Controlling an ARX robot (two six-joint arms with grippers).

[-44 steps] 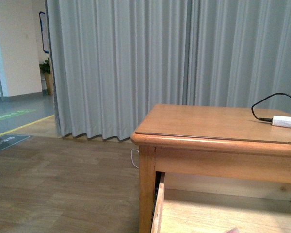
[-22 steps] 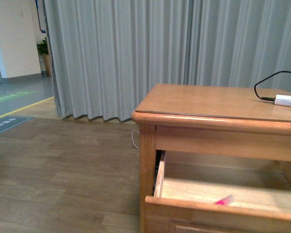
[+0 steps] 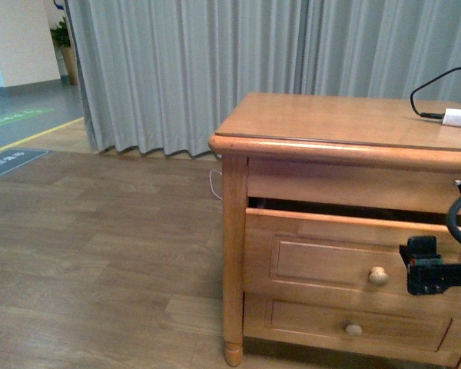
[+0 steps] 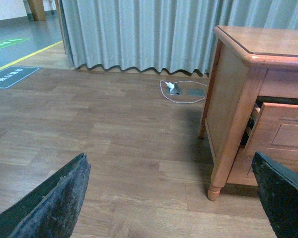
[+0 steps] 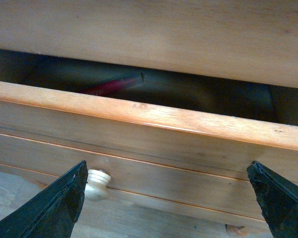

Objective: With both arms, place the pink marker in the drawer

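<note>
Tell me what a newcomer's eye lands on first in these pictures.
First, the wooden cabinet against the grey curtain, its top drawer standing slightly ajar. In the right wrist view, the pink marker lies in the dark gap inside that drawer. The right hand, open, hovers just in front of the drawer face, beside the round knob.

No text can be read in any of the three views. A dark floor sign [image 3: 4, 163] at the left edge of the front view carries pale markings (too small and blurred to make out); the same sign [image 4: 10, 77] appears at the upper left of the left wrist view, equally illegible. A green floor strip [image 3: 15, 119] above it in the front view also bears faint unreadable marks.
</note>
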